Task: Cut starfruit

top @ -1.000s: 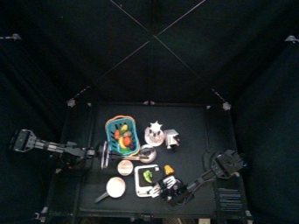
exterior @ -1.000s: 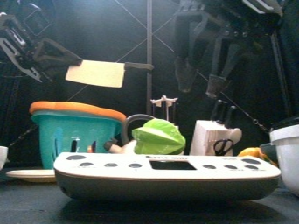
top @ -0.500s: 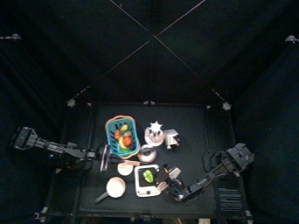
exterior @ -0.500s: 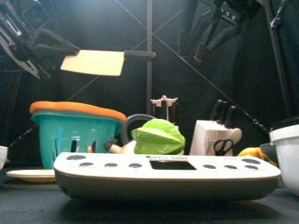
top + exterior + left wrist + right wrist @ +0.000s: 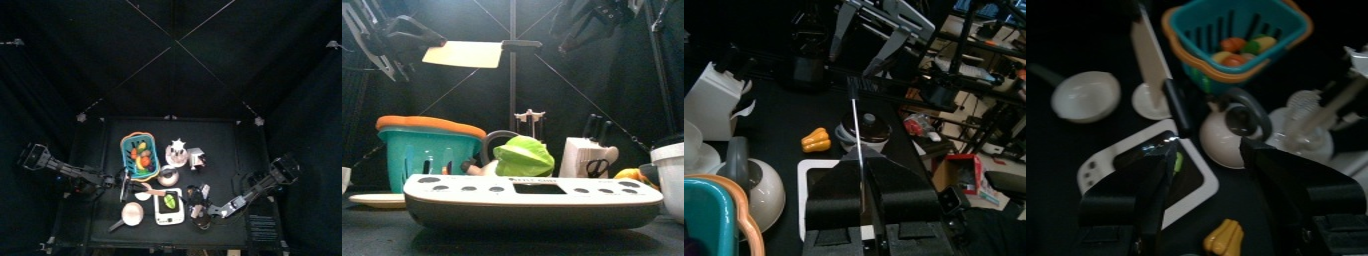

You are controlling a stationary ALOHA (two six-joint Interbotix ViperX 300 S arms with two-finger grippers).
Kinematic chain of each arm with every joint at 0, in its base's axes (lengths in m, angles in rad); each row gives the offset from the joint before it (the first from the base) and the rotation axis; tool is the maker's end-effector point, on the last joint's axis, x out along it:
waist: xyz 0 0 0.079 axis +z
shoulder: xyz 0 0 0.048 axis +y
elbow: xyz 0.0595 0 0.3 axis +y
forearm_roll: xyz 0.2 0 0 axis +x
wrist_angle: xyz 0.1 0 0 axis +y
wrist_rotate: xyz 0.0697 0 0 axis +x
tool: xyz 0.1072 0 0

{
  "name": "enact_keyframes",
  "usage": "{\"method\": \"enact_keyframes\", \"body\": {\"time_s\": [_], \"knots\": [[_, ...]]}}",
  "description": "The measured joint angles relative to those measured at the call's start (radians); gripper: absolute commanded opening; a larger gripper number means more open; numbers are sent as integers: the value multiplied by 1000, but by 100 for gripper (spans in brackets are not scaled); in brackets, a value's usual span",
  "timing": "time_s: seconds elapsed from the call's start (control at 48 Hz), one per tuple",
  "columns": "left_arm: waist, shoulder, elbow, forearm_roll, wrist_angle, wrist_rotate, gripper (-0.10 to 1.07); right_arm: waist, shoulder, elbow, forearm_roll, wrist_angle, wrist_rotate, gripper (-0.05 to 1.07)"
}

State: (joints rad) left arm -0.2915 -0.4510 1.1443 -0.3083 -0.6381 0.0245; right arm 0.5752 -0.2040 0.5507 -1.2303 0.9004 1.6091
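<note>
The starfruit (image 5: 170, 201), small and yellow-green, lies on the white board (image 5: 162, 214). In the front view the starfruit (image 5: 523, 157) shows just above the board (image 5: 536, 190). The right wrist view catches only a sliver of the starfruit (image 5: 1177, 160) behind a jaw. High over the table's left side, my left gripper (image 5: 862, 172) is shut on a knife (image 5: 469, 54) with a pale broad blade held on edge. My right gripper (image 5: 1213, 175) hangs open and empty to the right of the board (image 5: 1120, 170), at the table's front right (image 5: 203, 212).
A teal basket (image 5: 138, 150) with orange and green fruits stands behind the board. A white bowl (image 5: 132, 213) sits left of the board. A utensil rack (image 5: 587, 155) and a small yellow fruit (image 5: 1224, 238) lie to the right. A white container (image 5: 671, 175) stands at the far right.
The left gripper has moved the knife sideways. The right arm has risen and drawn back toward the right, leaving the front view's middle.
</note>
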Motion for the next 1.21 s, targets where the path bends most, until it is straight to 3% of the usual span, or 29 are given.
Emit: {"method": "enact_keyframes", "body": {"time_s": [0.167, 0.458, 0.854, 1.021, 1.208], "knots": [[-20, 40, -9, -69, -57, 57, 31, -52, -67, 63, -5, -190, 0, 88], [-123, 106, -46, -258, -101, 201, 31, -120, -114, 106, -6, -253, -6, 88], [-284, 239, -143, -557, -253, 492, 31, -210, -114, 135, 0, -476, -9, 88], [-336, 290, -166, -635, -305, 522, 30, -238, -91, 155, -2, -512, -8, 87], [-347, 334, -186, -660, -351, 523, 30, -242, -41, 158, -3, -575, -8, 87]]}}
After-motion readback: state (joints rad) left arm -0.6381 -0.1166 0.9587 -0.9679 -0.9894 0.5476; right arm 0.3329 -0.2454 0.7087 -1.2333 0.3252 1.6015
